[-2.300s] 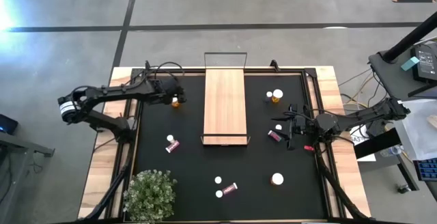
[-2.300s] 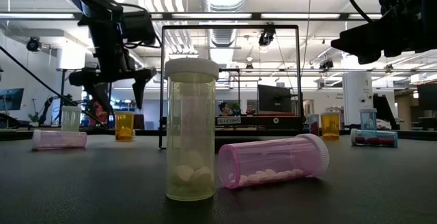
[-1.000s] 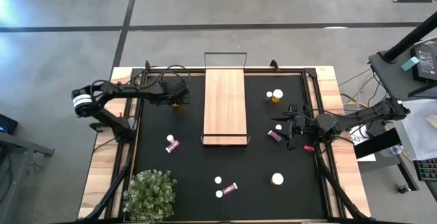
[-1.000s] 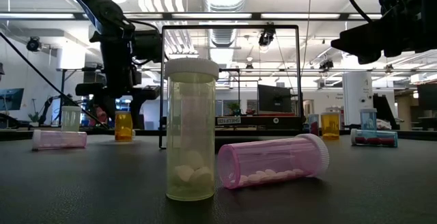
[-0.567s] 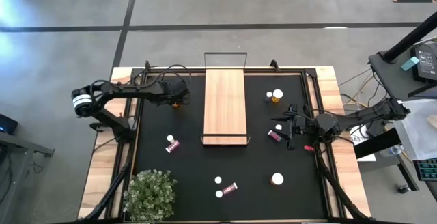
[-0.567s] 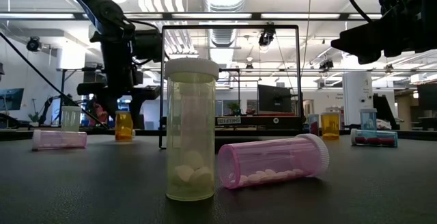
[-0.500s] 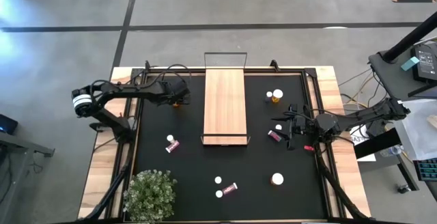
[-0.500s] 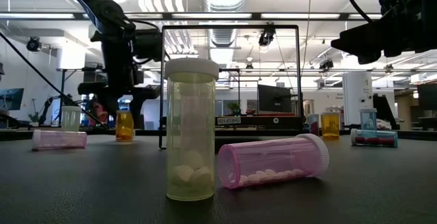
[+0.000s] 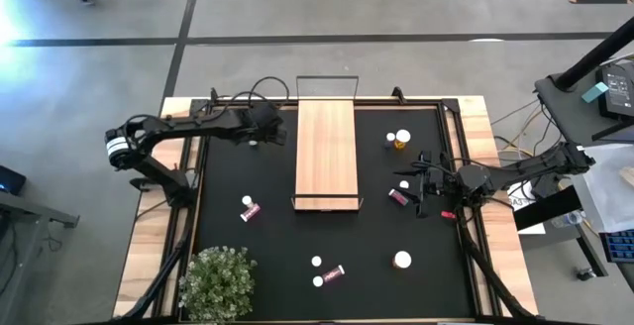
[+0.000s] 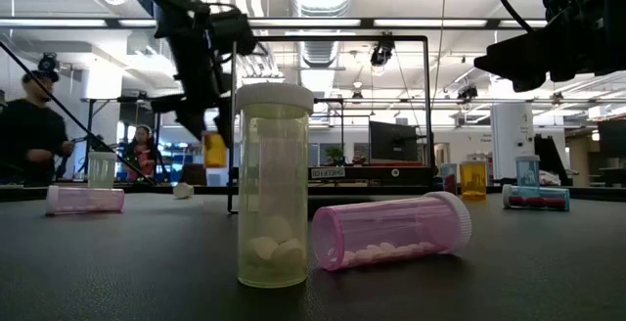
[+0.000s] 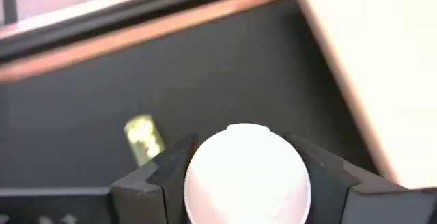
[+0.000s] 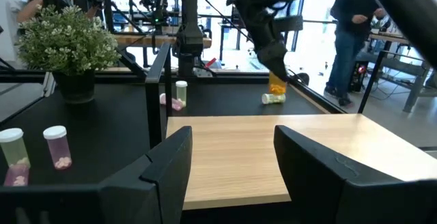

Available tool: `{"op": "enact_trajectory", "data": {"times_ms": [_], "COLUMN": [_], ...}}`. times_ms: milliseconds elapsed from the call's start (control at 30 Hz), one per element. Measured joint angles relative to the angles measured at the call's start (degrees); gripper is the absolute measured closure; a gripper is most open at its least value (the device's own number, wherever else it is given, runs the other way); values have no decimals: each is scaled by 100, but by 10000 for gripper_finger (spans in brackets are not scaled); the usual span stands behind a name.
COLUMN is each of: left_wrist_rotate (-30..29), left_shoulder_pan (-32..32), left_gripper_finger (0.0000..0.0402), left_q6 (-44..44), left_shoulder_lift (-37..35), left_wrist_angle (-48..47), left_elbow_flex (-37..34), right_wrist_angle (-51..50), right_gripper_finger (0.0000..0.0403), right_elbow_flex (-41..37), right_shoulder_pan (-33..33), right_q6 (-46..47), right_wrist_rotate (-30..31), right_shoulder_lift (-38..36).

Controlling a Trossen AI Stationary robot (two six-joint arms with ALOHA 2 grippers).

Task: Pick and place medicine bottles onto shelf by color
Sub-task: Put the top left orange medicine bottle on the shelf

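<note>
- Progress: the shelf carries no medicine bottles in the high view; no placement is complete.
- Work in hand: the left claw is clenched on an amber bottle and holds it clear of the table, just beside the shelf's long edge at the far end.
- Grip detail: in the left wrist view the bottle's white cap fills the gap between the two fingers, which press on both sides of it; the shelf board lies close ahead of the claw and to one side.
- A small pale bottle lies on its side on the table directly below the left claw.
- Right claw: released, empty, jaws parted, parked near the shelf's other long edge; the shelf board lies directly ahead of it.
- Remaining near the right claw: amber and pale bottles stand just beyond it; a blue bottle lies close beside it.
- Remaining elsewhere: a pink bottle on the left arm's side, and several bottles at the table's near edge, well apart from both claws.
- Judgement: the task is at an early stage; nearly all bottles remain to be sorted.
</note>
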Motion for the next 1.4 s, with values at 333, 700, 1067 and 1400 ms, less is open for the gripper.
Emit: {"op": "enact_trajectory", "data": {"times_ms": [333,700,1067,1400], "left_wrist_rotate": [32,307,780,1037], "left_shoulder_pan": [-130,-124,-124,-121], "left_gripper_finger": [221,221,221,221], "left_q6": [947,1573,2193,2515], "left_shoulder_lift": [364,1267,2137,2557], "left_wrist_angle": [556,523,519,546], "left_elbow_flex": [423,1412,2433,3044], "right_wrist_angle": [-1,-1,0,0], "right_gripper_finger": [204,204,204,204], "right_elbow_flex": [0,0,0,1], "right_shoulder_pan": [0,0,0,-1], "right_q6": [0,0,0,0], "right_wrist_rotate": [0,0,0,1], "right_shoulder_lift": [1,1,1,0]}}
